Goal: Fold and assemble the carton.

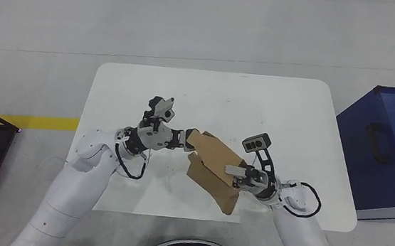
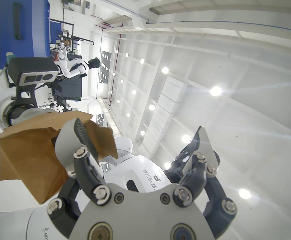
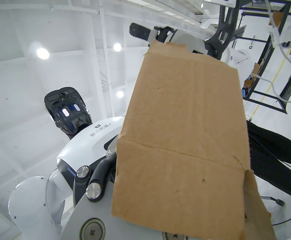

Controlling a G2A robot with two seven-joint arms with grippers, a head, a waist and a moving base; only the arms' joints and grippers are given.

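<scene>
Grips the carton at frame centre, over the bench, in the right gripper. Spreads the left gripper wide, one finger touching a carton flap.

Round ceiling lamps flare into star-shaped glare beyond the fingers of my left gripper; I see roof beams bow toward the edges. The carton is evenly lit, and the table beneath the fingers lies under flat, bright light.
</scene>
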